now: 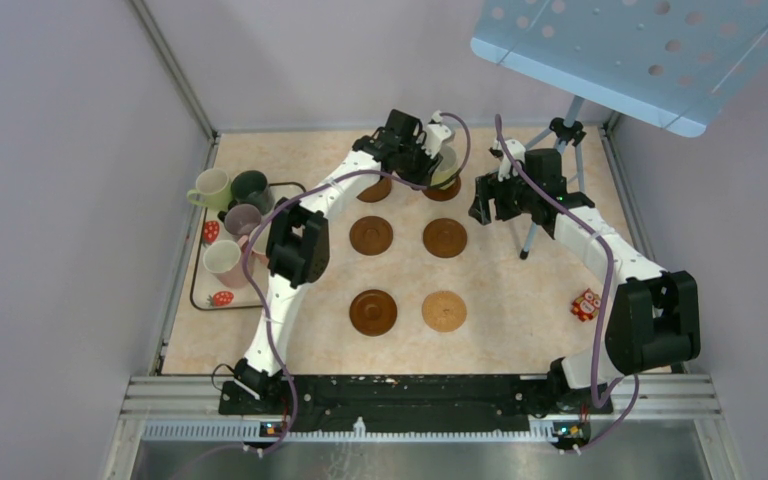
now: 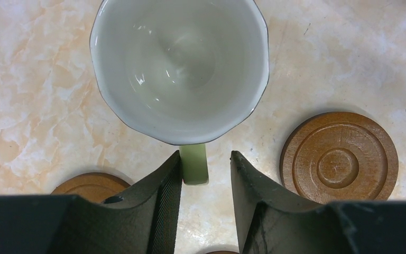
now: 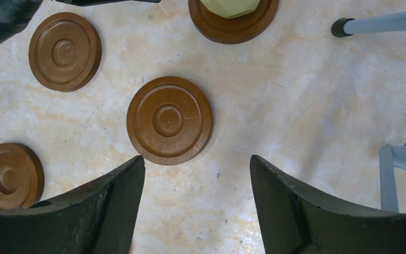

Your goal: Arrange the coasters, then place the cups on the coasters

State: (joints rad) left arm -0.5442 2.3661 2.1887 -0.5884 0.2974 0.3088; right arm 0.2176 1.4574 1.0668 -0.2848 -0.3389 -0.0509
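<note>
Six coasters lie in two columns: five dark brown ones, such as the coaster [image 1: 371, 235], and a tan one [image 1: 444, 311]. A light green cup [image 1: 448, 164] stands on the back right coaster [image 1: 443, 190]. In the left wrist view this cup [image 2: 180, 63] fills the top. My left gripper [image 2: 206, 159] is open round the cup's handle [image 2: 194, 165], the left pad touching it and a gap on the right. My right gripper [image 3: 196, 161] hangs open and empty just short of a dark coaster [image 3: 169, 120]. Several cups, among them a mauve one [image 1: 243, 218], stand on the tray.
The white strawberry-print tray [image 1: 207, 296] lies along the left wall. A tripod [image 1: 552, 165] holding a pale blue perforated panel [image 1: 640, 50] stands at the back right, its legs [image 3: 396, 159] near my right gripper. A small red and white object [image 1: 587, 304] lies at the right.
</note>
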